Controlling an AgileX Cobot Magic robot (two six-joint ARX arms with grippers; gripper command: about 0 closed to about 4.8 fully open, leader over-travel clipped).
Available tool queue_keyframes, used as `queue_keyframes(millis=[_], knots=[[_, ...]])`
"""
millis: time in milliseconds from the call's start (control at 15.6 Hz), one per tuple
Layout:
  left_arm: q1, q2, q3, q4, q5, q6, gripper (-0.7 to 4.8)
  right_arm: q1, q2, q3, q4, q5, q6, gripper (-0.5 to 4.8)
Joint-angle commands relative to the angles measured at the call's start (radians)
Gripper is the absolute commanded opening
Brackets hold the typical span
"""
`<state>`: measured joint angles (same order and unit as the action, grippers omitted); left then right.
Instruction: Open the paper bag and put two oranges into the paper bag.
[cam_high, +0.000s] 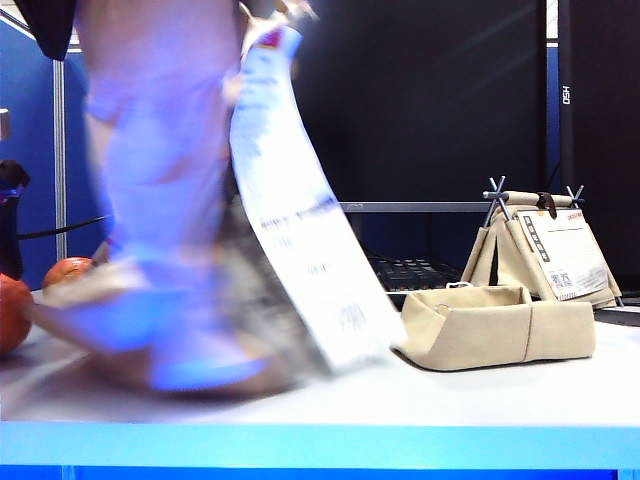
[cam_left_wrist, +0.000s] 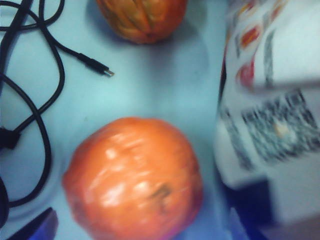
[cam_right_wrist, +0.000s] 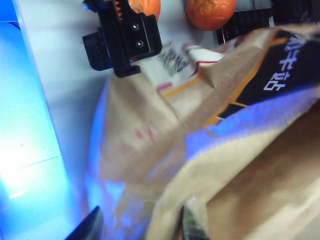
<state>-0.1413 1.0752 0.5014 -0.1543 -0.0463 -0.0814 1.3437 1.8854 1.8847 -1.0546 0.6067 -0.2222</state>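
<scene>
**Operator:** Where is the bag (cam_high: 180, 300), and how do the grippers stand?

**Technician:** The bag stands near the front edge of the tabletop (cam_high: 400, 410), left of centre. It is blurred in the exterior view. Its receipt (cam_high: 300, 250) hangs down the side facing the middle of the tabletop. The right gripper (cam_right_wrist: 142, 227) is at the bag's upper paper. Its fingers are somewhat apart with paper running between them, but I cannot tell whether they are clamped on it. The left gripper (cam_left_wrist: 137, 232) hovers over the nearer orange (cam_left_wrist: 132, 180) with its fingers wide apart and nothing held.

**Operator:** What does the opening step need?

**Technician:** In my judgement:
1. Confirm that the right gripper holds one wall only, near the rim. Pinching both walls would keep the mouth shut.
2. Keep the base on the tabletop while lifting, so the bag opens rather than swings.
3. Keep the receipt out of the mouth.

**Operator:** And the fruit?

**Technician:** Both oranges lie by the left edge, just beside the bag. The second orange (cam_left_wrist: 142, 17) is farther back, near a loose cable (cam_left_wrist: 40, 100). Load the nearer one first, gripping across its widest part.

**Operator:** What about the other bags?

**Technician:** The low beige bag (cam_high: 500, 325) and the stick-handled bag (cam_high: 540, 250) sit farther back toward the right edge. Leave both alone.
</scene>
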Motion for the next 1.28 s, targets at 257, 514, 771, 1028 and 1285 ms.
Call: queue_keyframes(millis=[257,514,771,1028,1285], knots=[[0.001,0.006,0.004,-0.039,-0.04,0.003,4.79,-0.001,-0.003,0.015,0.016,0.004,-0.014,2.03],[0.001,0.08,0.004,0.01,-0.051,0.003,4.79,-0.001,-0.003,0.015,0.015,0.004,-0.014,2.03],[0.001,0.208,0.005,0.139,-0.05,-0.004,4.79,-0.001,-0.003,0.015,0.002,0.004,-0.013,2.03],[0.001,0.218,0.005,0.192,-0.043,-0.005,1.25,-0.001,-0.003,0.015,-0.015,0.003,-0.005,2.03],[0.001,0.206,0.049,0.146,-0.039,-0.028,-0.05,-0.001,-0.003,0.015,-0.019,0.004,0.007,2.03]])
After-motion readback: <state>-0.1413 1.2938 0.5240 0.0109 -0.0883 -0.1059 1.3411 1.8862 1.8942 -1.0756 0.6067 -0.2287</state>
